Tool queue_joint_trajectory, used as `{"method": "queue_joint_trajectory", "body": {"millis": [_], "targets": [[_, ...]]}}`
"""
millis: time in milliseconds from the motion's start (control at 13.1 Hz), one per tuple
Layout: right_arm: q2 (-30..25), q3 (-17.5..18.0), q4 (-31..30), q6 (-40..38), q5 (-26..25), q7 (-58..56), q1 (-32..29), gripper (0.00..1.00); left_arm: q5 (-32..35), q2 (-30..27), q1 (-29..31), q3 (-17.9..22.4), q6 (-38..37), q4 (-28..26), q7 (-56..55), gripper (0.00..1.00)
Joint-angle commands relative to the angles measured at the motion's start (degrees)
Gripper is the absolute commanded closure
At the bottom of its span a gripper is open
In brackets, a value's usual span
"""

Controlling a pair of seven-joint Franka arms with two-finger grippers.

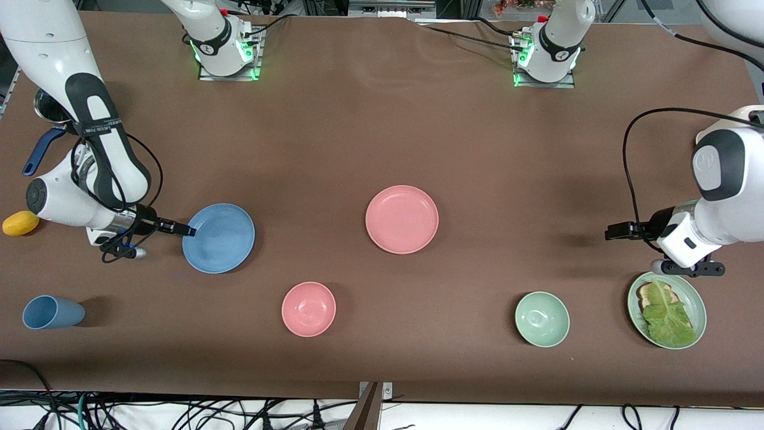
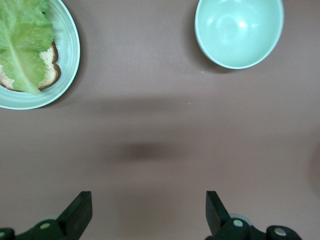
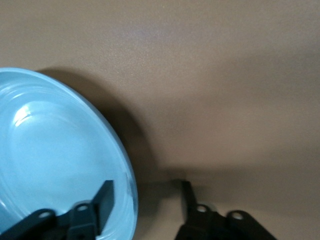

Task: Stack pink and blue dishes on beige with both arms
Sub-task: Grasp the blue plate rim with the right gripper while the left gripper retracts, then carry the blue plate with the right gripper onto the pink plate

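The light blue plate (image 1: 219,238) lies flat on the table toward the right arm's end. My right gripper (image 1: 188,231) is open at its rim. In the right wrist view one finger (image 3: 102,196) is over the blue plate (image 3: 50,160) and the other is outside the rim, with my right gripper (image 3: 145,184) astride the edge. The pink plate (image 1: 401,219) rests near the table's middle, untouched. My left gripper (image 1: 611,231) hangs open over bare table toward the left arm's end, and the left wrist view shows nothing in my left gripper (image 2: 147,196). No beige plate is in view.
A small pink bowl (image 1: 308,309) and a pale green bowl (image 1: 542,319) sit nearer the front camera. The green plate with lettuce and bread (image 1: 667,309) lies just below the left hand. A blue cup (image 1: 52,312) lies on its side and a lemon (image 1: 20,223) sits beside the right arm.
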Motion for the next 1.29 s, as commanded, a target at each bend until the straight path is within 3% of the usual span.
{"method": "queue_joint_trajectory", "body": {"millis": [0,76,457,762,990,1219], "targets": [[0.5,0.6,0.3,0.4,1.4,-2.9,-0.6,0.93,1.4,-4.2,0.6,-0.9,-2.9,-0.3,-1.1,0.0],[0.5,0.6,0.4,0.1,1.5,-3.3,-0.6,1.0,1.3,-6.0,0.4,-0.9,-3.6,-0.7,-1.3,0.0],[-0.7,0.6,1.9,-1.7,1.5,-3.0,-0.6,1.0,1.3,-15.5,0.7,-2.1,-11.9,-1.2,-1.1,0.0],[-2.9,1.3,7.1,-12.4,1.4,3.5,-0.4,1.0,1.4,-16.7,0.1,-2.1,-22.2,-1.4,-1.3,0.0],[-3.7,6.3,12.8,-19.9,0.9,9.9,-0.1,1.0,3.3,-18.8,0.6,-1.8,-23.3,0.3,-1.2,0.0],[-4.3,12.0,13.3,-20.3,0.6,17.9,0.8,1.0,4.0,-22.3,-0.5,-2.0,-23.4,0.6,-1.5,0.0]]}}
